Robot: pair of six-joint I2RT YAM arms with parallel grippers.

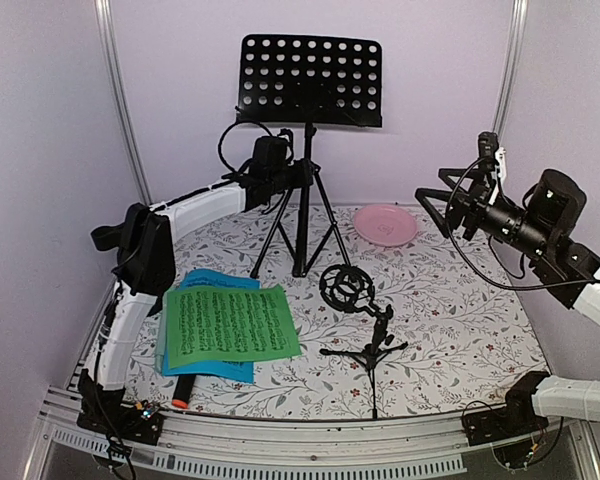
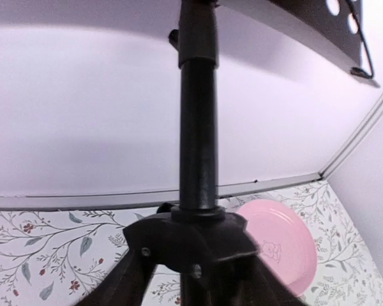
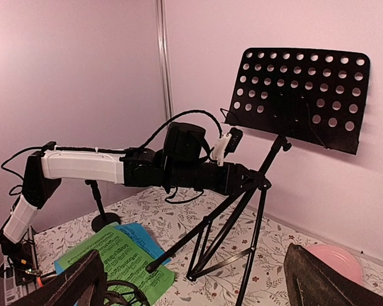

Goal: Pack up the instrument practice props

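Observation:
The black perforated sheet-music rack (image 1: 310,80) stands on its tripod legs (image 1: 300,235) at the back centre. My left gripper (image 1: 300,175) is closing round its pole (image 2: 198,127) just above the leg hub (image 2: 188,245). My right gripper (image 1: 435,205) hangs open and empty in the air at the right, with its fingers (image 3: 70,287) spread wide. The green music sheet (image 1: 230,322) lies on the blue one (image 1: 208,283) at the front left. A black microphone (image 1: 183,390) with an orange-red end sticks out from under them. A mic support (image 1: 358,320) with a ring mount stands at centre. A second support (image 3: 101,210) stands behind my left arm. No mint-green microphone shows.
A round pink plate (image 1: 385,224) lies at the back right, beside the rack's legs. Pale walls with metal corner posts close in the back and sides. A metal rail runs along the near edge of the flowered tabletop (image 1: 460,330).

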